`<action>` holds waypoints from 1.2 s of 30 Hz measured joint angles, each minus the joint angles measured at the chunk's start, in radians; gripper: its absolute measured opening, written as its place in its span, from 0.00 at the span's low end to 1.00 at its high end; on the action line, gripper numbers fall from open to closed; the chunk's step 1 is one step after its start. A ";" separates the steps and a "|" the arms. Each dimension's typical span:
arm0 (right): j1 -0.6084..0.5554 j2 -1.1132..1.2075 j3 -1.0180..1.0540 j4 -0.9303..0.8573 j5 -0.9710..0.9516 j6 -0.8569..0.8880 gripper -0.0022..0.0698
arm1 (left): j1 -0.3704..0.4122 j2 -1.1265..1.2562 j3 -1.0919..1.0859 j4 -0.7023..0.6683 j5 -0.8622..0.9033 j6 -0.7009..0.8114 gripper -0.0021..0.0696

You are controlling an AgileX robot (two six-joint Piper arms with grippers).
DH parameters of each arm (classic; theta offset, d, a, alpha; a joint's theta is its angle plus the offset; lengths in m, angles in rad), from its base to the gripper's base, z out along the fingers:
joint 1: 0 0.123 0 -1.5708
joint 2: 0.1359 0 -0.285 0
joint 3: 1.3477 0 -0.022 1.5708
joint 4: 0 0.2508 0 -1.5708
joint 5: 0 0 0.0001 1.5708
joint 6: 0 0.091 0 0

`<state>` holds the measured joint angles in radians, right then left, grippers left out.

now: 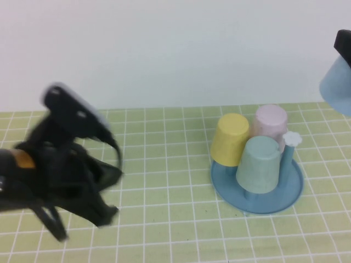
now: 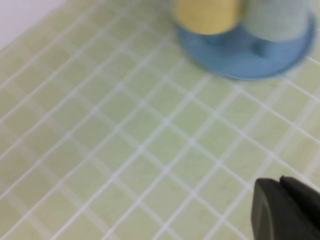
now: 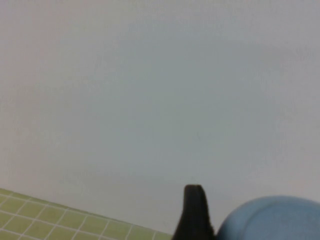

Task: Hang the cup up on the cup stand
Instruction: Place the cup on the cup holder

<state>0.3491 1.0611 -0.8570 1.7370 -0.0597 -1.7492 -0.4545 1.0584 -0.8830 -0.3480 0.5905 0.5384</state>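
Observation:
The light blue cup (image 1: 337, 87) hangs in the air at the far right edge of the high view, above and to the right of the cup stand (image 1: 286, 192). My right gripper (image 1: 344, 45) holds the cup from the side. In the right wrist view one black finger (image 3: 194, 212) stands against the cup's side (image 3: 270, 220). The stand is a round blue dish with a white flower knob (image 1: 292, 138) on a peg. My left arm (image 1: 66, 164) is blurred over the table's left side. Its gripper (image 2: 281, 194) is shut and holds nothing.
Three cups sit upside down on the stand's pegs: a yellow one (image 1: 229, 139), a pink one (image 1: 270, 121) and a grey-green one (image 1: 259, 163). The green tiled tabletop (image 1: 164, 164) lies bare between my left arm and the stand. A pale wall closes the back.

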 joint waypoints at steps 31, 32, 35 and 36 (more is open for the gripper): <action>0.000 0.257 -0.016 0.000 0.154 -0.347 0.75 | 0.152 -0.480 0.283 0.293 -0.081 -0.623 0.03; 0.000 0.271 -0.021 0.000 0.151 -0.347 0.75 | 0.152 -0.490 0.283 0.295 -0.081 -0.627 0.03; 0.000 0.315 -0.043 0.000 0.142 -0.347 0.75 | 0.152 -0.506 0.283 0.298 -0.080 -0.627 0.03; 0.000 0.331 -0.051 0.000 0.138 -0.347 0.75 | 0.152 -0.506 0.283 0.298 -0.075 -0.627 0.03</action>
<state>0.3491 1.3924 -0.9079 1.7370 0.0782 -2.0958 -0.3026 0.5527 -0.6000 -0.0503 0.5151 -0.0889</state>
